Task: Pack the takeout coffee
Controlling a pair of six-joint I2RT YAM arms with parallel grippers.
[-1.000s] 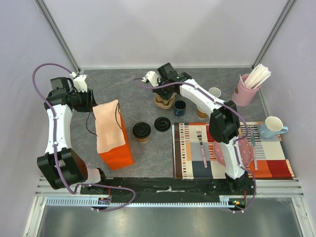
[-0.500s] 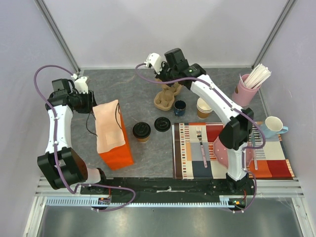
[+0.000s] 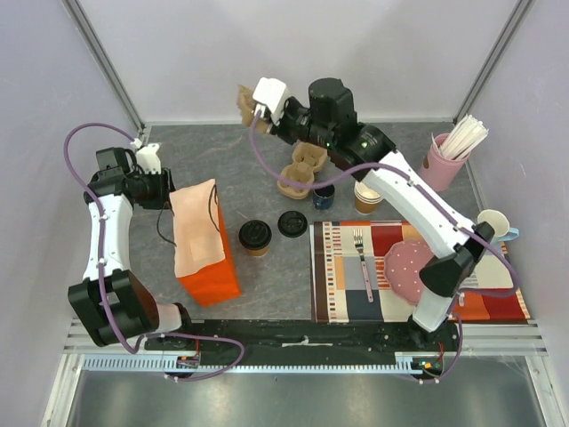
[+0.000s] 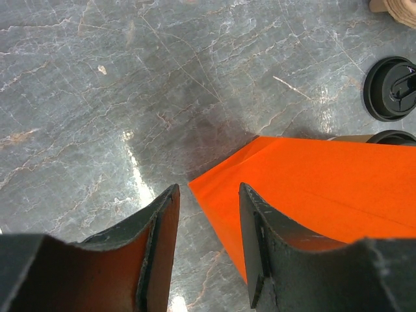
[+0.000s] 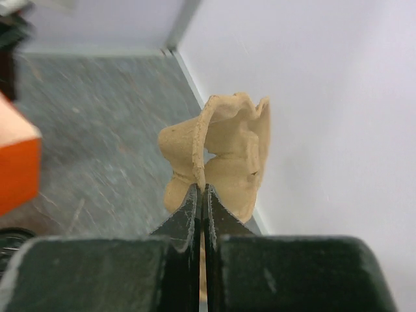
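The takeout coffee point(image 3: 255, 236), a brown cup with a black lid, stands on the grey table just right of the orange bag point(image 3: 209, 258). In the left wrist view only its lid edge point(image 4: 394, 136) shows over the bag point(image 4: 312, 188). My left gripper point(image 3: 165, 189) is open at the bag's far left corner, and that corner lies between its fingers point(image 4: 208, 227). My right gripper point(image 3: 253, 107) is raised near the back wall, shut on the rim of a pulp cup carrier point(image 3: 243, 100), which the right wrist view shows hanging clear of the table point(image 5: 224, 153).
A loose black lid point(image 3: 292, 223) lies right of the coffee. Behind it are more pulp carriers point(image 3: 300, 173), a dark cup point(image 3: 324, 194) and stacked paper cups point(image 3: 365, 197). A striped placemat point(image 3: 347, 285) holds a fork and a pink plate. A pink holder point(image 3: 440, 165) and a blue mug point(image 3: 492, 229) stand at the right.
My right gripper has lifted a pulp carrier off the stack and carried it up and to the left, towards the back wall. The left arm has barely moved.
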